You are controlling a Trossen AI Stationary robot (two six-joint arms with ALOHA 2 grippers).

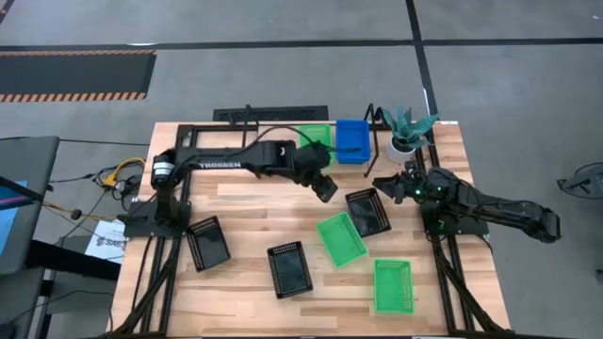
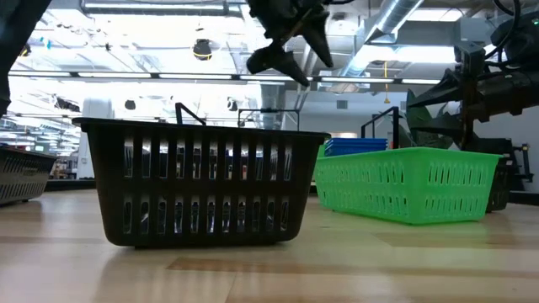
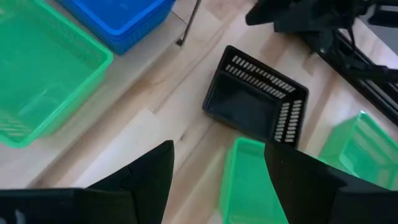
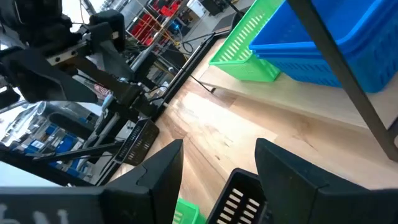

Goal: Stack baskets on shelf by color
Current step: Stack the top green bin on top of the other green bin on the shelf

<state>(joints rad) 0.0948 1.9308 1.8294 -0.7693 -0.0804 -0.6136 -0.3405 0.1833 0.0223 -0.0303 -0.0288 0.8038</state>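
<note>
The shelf [image 1: 330, 158] runs along the table's far edge and bears a green basket [image 1: 317, 137] beside a blue stack [image 1: 353, 141]. On the tabletop three black baskets [image 1: 209, 242] [image 1: 289, 269] [image 1: 367, 211] and two green baskets [image 1: 341, 237] [image 1: 393, 285] rest on their bottoms. My left gripper [image 1: 327, 188] hangs open and empty in the air in front of the shelf, above bare wood to the left of the far black basket [image 3: 255, 102]. My right gripper [image 1: 384, 184] [image 4: 217, 149], open and empty, hovers at the far black basket's [image 4: 239, 196] far right.
A white pot with a plant [image 1: 403, 141] stands at the shelf's right end, close to my right arm. Black metal frames run along the table's left and right sides. Bare wood [image 1: 254, 202] lies between the shelf and the left black baskets.
</note>
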